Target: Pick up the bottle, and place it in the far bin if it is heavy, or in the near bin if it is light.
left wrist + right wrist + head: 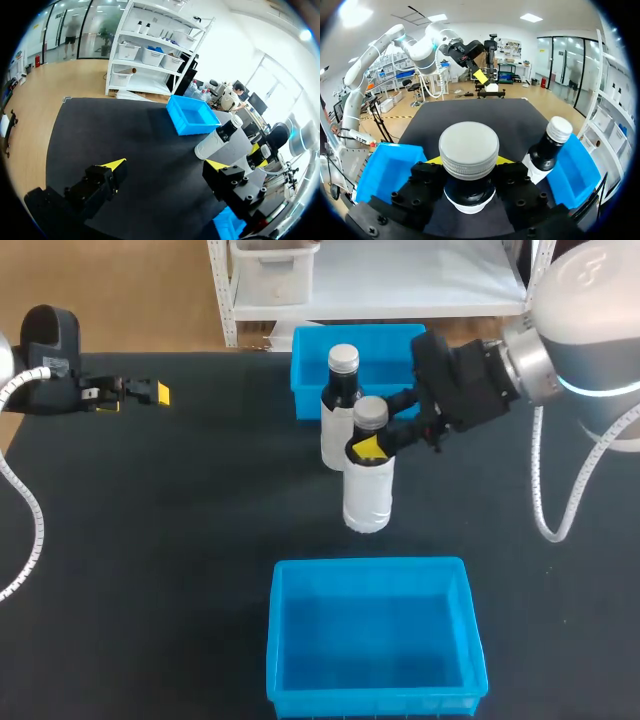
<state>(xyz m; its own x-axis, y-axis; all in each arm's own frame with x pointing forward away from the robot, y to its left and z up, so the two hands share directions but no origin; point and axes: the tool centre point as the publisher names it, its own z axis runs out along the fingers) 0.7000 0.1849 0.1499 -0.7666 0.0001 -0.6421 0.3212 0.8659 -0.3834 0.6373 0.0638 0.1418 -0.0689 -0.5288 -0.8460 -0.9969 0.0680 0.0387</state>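
Near the middle of the desk point(170, 540), the right pincer point(376, 443) is clenched on the neck of the grey-capped bottle point(367, 495), just under its cap, with a yellow tip on either side, as the right wrist view shows. A second bottle point(338, 425) stands just behind it, close by or touching, in front of the far bin point(305, 375). The grasp looks made, but I cannot tell whether the bottle's base is off the desk. By my judgement, what is left is the lift that lets the weight be felt, the choice between the far bin and the near bin point(290, 640), and the release. No bottle lies in the near bin, and the far bin's inside is partly hidden. The left pincer point(166, 167) hangs released, holding nothing, well apart at the desk's left side.
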